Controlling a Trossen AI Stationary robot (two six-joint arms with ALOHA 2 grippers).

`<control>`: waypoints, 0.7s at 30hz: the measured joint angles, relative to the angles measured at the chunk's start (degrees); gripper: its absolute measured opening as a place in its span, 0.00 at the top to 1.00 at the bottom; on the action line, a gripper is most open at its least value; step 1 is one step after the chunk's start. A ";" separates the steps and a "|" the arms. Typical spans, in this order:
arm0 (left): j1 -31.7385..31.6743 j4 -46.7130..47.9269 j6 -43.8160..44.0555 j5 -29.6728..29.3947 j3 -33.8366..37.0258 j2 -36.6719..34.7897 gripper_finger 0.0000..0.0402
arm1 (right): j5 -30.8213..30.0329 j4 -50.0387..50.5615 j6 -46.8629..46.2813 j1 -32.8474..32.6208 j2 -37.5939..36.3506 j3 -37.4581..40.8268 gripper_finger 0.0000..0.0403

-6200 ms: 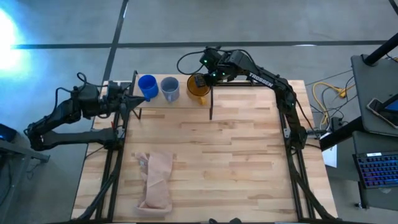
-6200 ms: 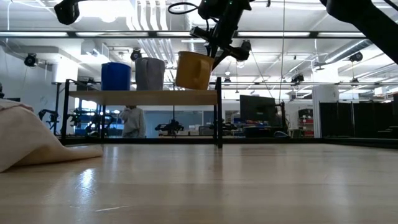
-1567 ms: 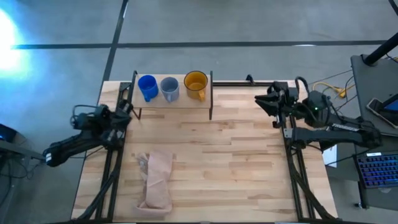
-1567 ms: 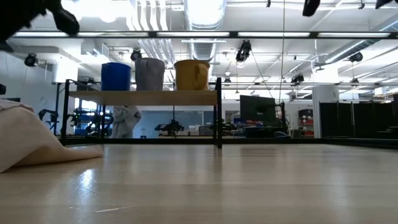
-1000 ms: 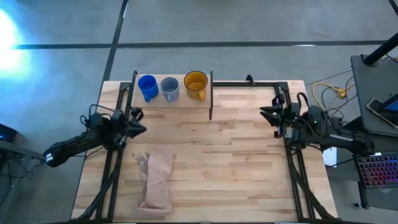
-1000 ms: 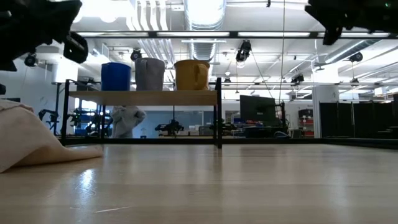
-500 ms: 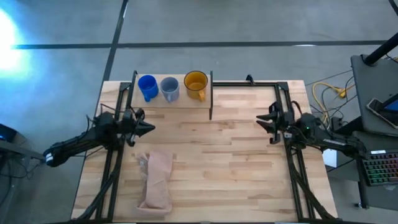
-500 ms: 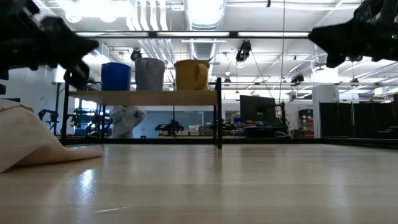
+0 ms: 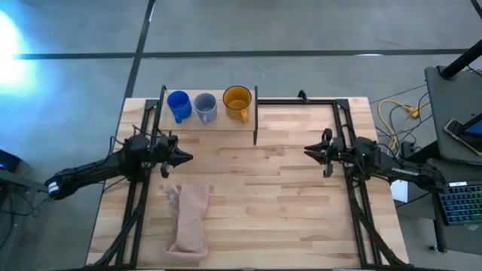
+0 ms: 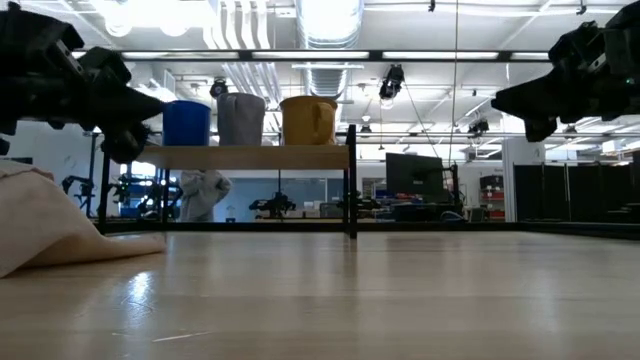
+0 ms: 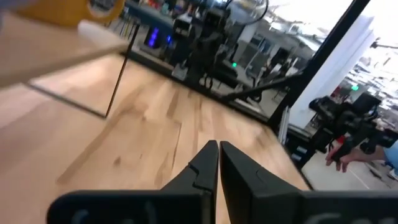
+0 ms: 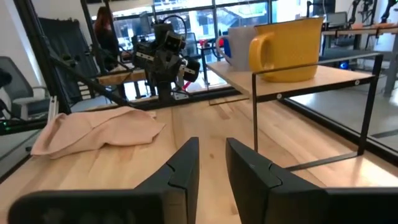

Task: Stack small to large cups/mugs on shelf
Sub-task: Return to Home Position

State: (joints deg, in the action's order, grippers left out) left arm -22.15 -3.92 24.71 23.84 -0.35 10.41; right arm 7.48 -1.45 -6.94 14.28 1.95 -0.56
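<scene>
The 3 mugs stood in a row on the shelf (image 10: pixel 250 156) at the table's (image 9: pixel 271 196) 12 o'clock edge, toward 11: blue mug (image 9: pixel 178 104), grey-blue mug (image 9: pixel 205 105), then yellow mug (image 9: pixel 237 100), smallest to largest, each upright and close to its neighbour. The left tool (image 9: pixel 183 157) hung at 9 o'clock, closed on nothing, its fingers (image 11: pixel 205 165) almost touching. The right tool (image 9: pixel 310 150) hung at 3 o'clock, slightly parted and empty. With placing apparently finished, only the retreat to rest remained. Doing it well probably meant drawing each arm straight out toward its own side. The left arm should stay clear of the shelf's black frame and above the cloth (image 9: pixel 188 218) at 7 o'clock.
</scene>
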 joint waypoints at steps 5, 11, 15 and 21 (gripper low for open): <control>0.00 0.04 0.00 0.18 0.01 4.47 1.00 | -0.02 -0.04 -0.54 0.01 0.88 -0.02 0.81; 0.00 -0.07 0.04 0.25 0.01 7.59 1.00 | -0.02 -0.03 -3.27 0.00 0.83 -0.02 0.80; 0.00 -0.09 0.06 0.27 0.03 8.53 1.00 | -0.02 -0.04 -3.59 0.00 0.83 -0.04 0.80; 0.00 -0.13 0.13 0.30 0.03 8.55 1.00 | -0.02 -0.03 -3.60 0.00 0.83 -0.04 0.82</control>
State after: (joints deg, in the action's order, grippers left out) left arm -22.15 -4.05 24.84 24.14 -0.32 18.96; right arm 7.46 -1.48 -10.55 14.29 2.79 -0.60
